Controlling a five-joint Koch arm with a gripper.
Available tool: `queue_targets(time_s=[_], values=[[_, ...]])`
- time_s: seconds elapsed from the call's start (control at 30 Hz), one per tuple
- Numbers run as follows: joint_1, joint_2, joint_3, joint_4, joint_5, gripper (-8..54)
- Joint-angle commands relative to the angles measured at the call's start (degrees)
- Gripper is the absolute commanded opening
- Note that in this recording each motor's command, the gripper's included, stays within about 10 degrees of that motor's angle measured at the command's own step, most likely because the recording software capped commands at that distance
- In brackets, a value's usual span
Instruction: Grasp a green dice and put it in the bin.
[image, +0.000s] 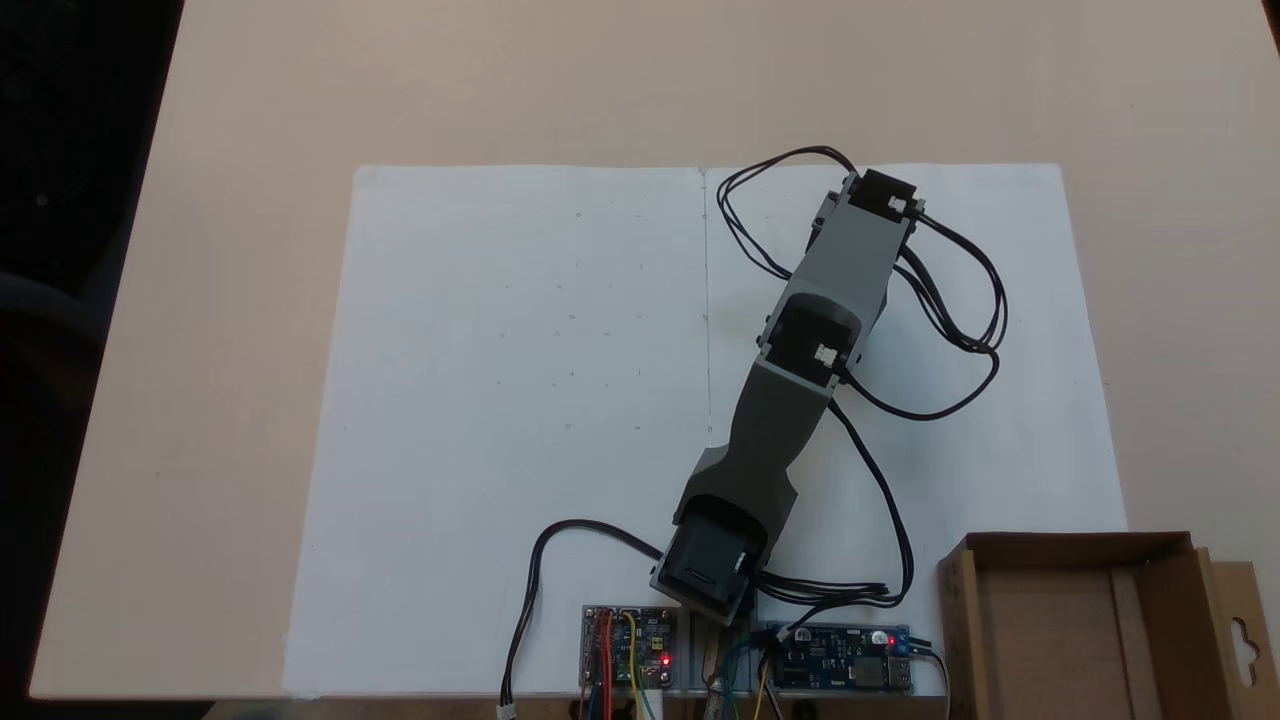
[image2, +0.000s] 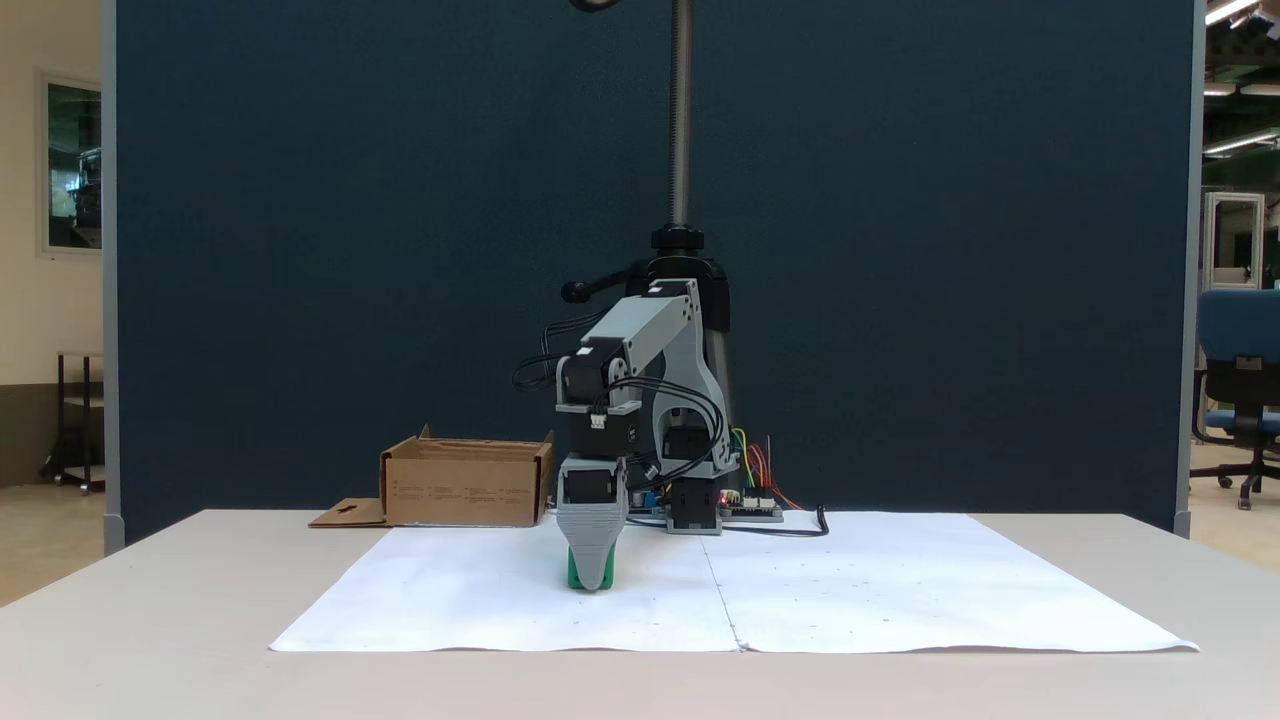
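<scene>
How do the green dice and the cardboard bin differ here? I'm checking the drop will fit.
The green dice is tiny and bright green; the bin is brown and far larger. The dice sits on the white paper under the pincer, mostly hidden; the bin stands apart, open-topped and empty. Both rest on the table.

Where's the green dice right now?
In a fixed view from the front, the green dice sits on the white paper just behind the lowered gripper, left of the paper's centre seam and forward of the bin.
</scene>
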Motion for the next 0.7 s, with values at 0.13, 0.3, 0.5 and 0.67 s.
queue_targets(time_s=[0.13,0.3,0.5,0.67], values=[[0.7,1.6,-1.9,-3.1,1.8,31.8],[0.9,1.3,-1.9,-3.5,1.8,31.8],[1.0,1.2,-1.9,-3.6,1.8,23.0],[1.0,1.2,-1.9,-3.6,1.8,21.1]])
